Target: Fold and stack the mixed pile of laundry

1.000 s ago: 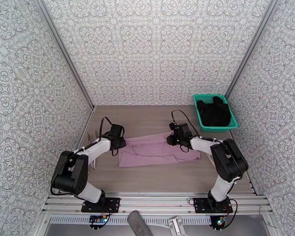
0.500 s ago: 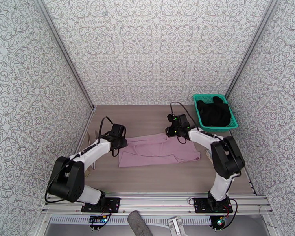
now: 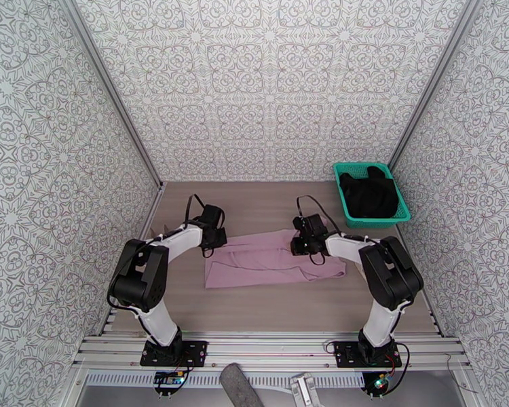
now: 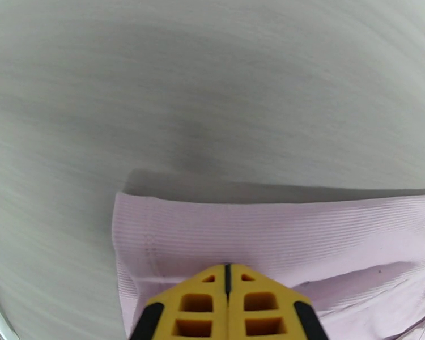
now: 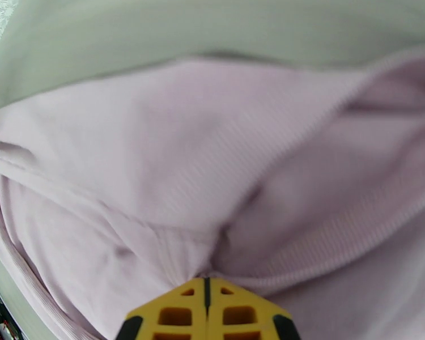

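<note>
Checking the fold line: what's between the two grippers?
The shirt: its far edge runs from left gripper to right gripper, both shut on it, as the top view shows.

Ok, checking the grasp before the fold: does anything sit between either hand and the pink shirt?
Nothing visible. The left hand and right hand are shut on the far edge of the pink shirt; the black garment lies apart in the basket.

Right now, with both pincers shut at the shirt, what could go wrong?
1. The left pincer is shut over a corner of the shirt, but the cloth there lies flat: it may hold little or nothing, so a lift could go lopsided.
2. The right pincer has cloth puckered into its tip, maybe several layers: the fold could drag and crease.
</note>
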Robot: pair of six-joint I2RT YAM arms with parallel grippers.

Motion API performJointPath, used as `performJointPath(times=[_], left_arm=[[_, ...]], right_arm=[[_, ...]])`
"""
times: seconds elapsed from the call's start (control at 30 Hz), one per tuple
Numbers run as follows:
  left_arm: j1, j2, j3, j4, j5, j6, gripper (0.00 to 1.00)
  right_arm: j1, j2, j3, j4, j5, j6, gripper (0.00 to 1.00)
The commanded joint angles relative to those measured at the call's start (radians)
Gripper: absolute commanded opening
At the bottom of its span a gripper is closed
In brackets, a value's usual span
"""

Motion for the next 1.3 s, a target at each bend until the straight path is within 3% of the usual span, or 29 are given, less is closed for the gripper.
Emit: performJointPath(times=[0.0,0.37,0.47,0.57,0.77,1.03,1.27], left_arm=[[0.014,0.016,-0.051,-0.009,-0.018,-0.026,0.0],[0.011,-0.079,-0.12,-0.041,-0.092,-0.038,0.0],[0.006,-0.107,-0.104,-0.069,-0.115,-0.036,0.1],[-0.005,-0.143,-0.101,-0.085,-0.136,-0.037,0.21],[-0.03,-0.167,-0.098,-0.087,-0.121,-0.038,0.26],[-0.045,-0.097,-0.131,-0.06,-0.091,-0.079,0.26],[-0.045,-0.12,-0.148,-0.169,-0.094,-0.178,0.26]], right_arm=[[0.009,0.0,-0.027,0.007,0.044,0.024,0.02],[0.008,-0.014,0.008,-0.053,0.105,0.013,0.02],[0.009,-0.08,0.012,-0.103,0.13,0.002,0.03],[0.007,-0.174,-0.004,-0.175,0.198,-0.009,0.11],[-0.018,-0.274,-0.053,-0.271,0.288,-0.025,0.31],[-0.09,-0.061,0.039,-0.315,0.224,-0.083,0.41],[-0.108,0.119,0.275,-0.446,0.207,-0.132,0.43]])
